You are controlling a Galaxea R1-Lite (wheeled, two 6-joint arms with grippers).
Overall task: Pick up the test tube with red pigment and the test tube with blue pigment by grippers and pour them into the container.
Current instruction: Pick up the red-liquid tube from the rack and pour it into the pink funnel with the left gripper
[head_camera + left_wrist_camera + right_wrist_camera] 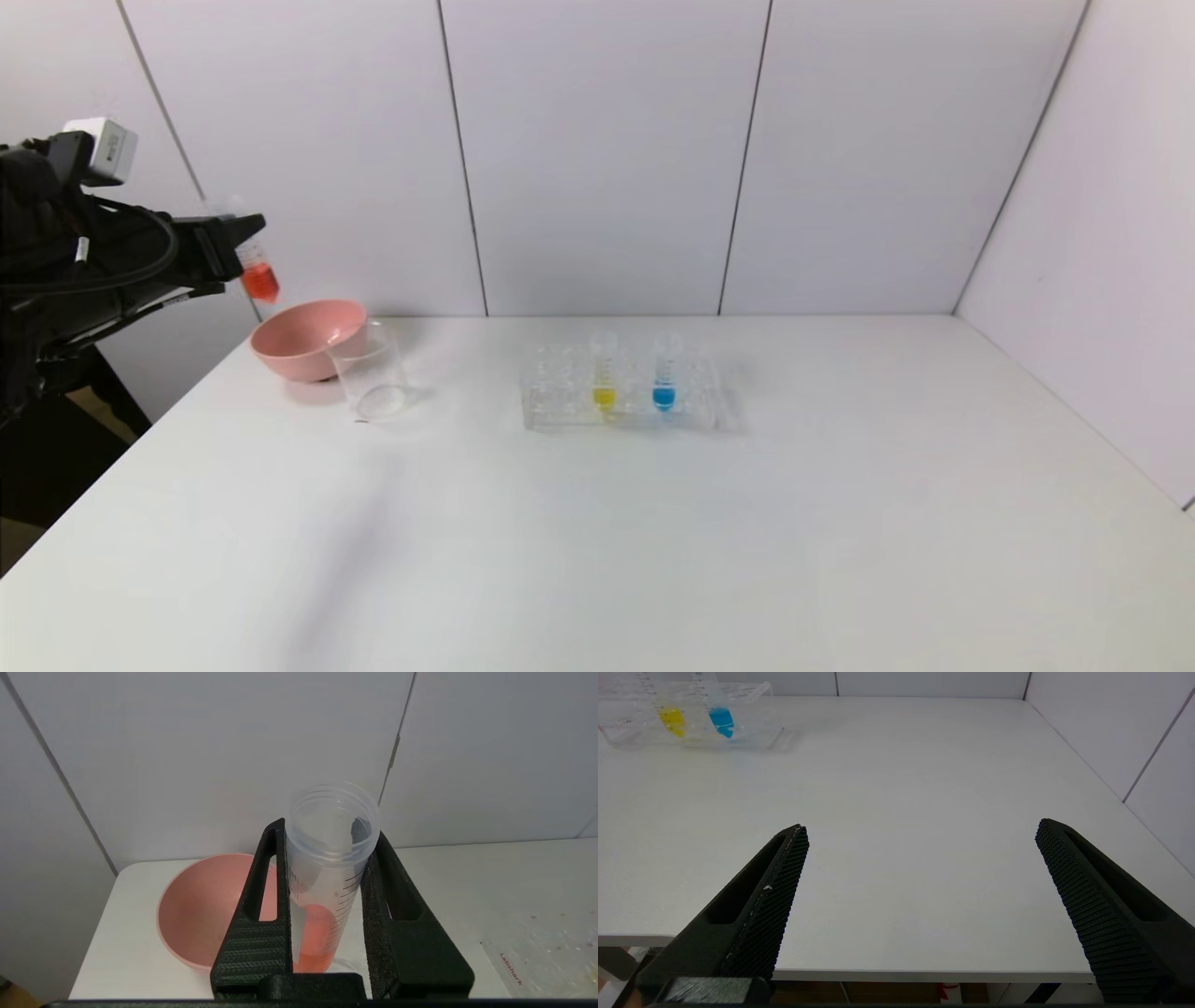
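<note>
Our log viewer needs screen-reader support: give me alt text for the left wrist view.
The left gripper clamps the upright, uncapped test tube with red pigment above a white table. A pink bowl sits below, beside a white wall.

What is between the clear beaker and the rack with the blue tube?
Nothing: the head view shows bare white table between the beaker and the rack.

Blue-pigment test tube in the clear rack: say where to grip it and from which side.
Grip the clear graduated test tube with blue pigment on its upper wall, above the clear plastic rack, coming from above. It stands upright with its liquid end down in the rack, and the yellow-liquid tube stands close beside it. The open black right gripper is free.
</note>
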